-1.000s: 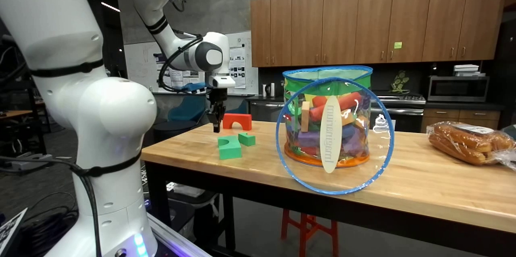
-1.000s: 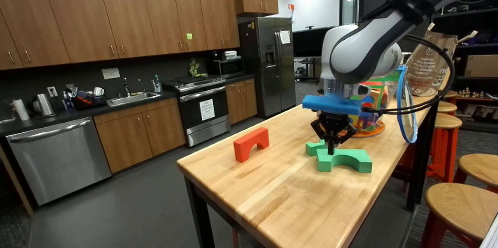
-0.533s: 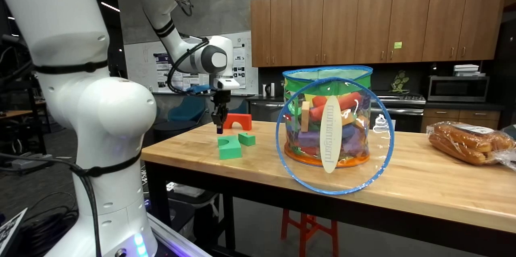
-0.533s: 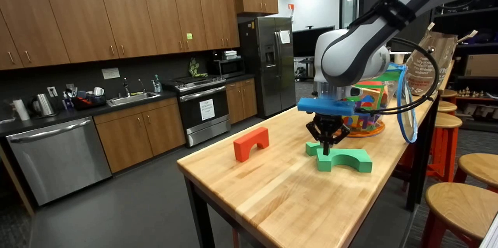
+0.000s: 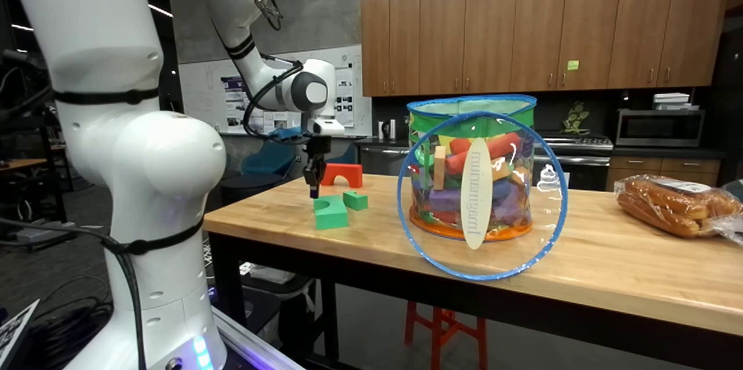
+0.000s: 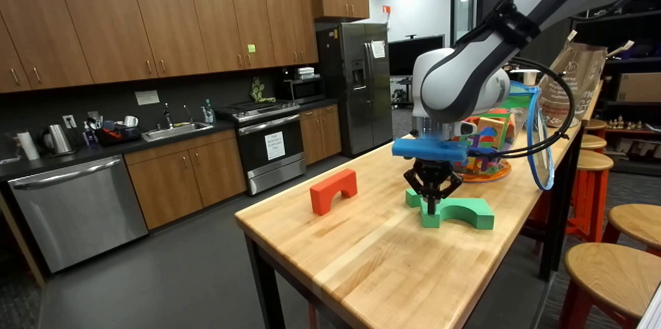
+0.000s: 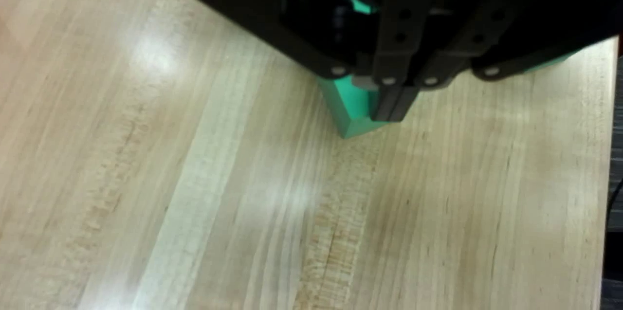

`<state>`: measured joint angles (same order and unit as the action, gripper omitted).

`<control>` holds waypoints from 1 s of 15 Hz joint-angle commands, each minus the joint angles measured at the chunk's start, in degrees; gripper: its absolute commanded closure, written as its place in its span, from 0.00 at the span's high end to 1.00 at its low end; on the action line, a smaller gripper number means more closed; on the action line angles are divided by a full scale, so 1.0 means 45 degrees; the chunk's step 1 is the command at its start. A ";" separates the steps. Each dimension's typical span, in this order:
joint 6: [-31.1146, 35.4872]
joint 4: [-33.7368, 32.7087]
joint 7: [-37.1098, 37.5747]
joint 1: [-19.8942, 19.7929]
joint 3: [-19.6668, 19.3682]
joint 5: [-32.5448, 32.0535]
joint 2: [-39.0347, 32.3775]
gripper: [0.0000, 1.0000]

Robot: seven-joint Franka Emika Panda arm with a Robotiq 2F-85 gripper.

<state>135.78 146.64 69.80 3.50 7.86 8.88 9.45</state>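
One small drop, just now

Gripper point(image 7: 395, 104) lower, which puts it right by one end of the large green block point(image 6: 467, 203) on the table point(image 6: 372, 267); contact unclear. Still shut, holding nothing. Smaller green block point(image 5: 355, 201) near, red arch point(image 6: 333, 188) farther off. Clear tub point(image 5: 424, 125): lid point(image 5: 476, 196) hanging, coloured blocks point(image 5: 446, 200) inside.

Wooden table point(image 6: 361, 277) with red arch point(image 6: 333, 185), two green blocks point(image 5: 332, 219), clear tub point(image 5: 422, 123), bread point(image 5: 676, 205)

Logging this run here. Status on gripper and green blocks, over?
Gripper shut, nothing held. At one end of larger green block, contact unclear. Smaller green block close by.
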 commanded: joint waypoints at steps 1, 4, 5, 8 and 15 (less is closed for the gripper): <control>-0.0026 -0.0184 -0.0200 0.0106 0.0013 0.0056 -0.0282 0.00; -0.0037 -0.0168 -0.0341 0.0268 0.0094 0.0174 -0.0301 0.00; -0.0028 -0.0128 -0.0387 0.0332 0.0132 0.0258 -0.0315 0.00; -0.0032 0.0093 -0.0447 0.0604 0.0290 0.0479 -0.0174 0.00; 0.0100 0.0861 -0.0530 0.1099 0.0603 0.1241 0.0018 0.00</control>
<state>135.44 149.09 68.76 7.84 10.32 12.61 9.02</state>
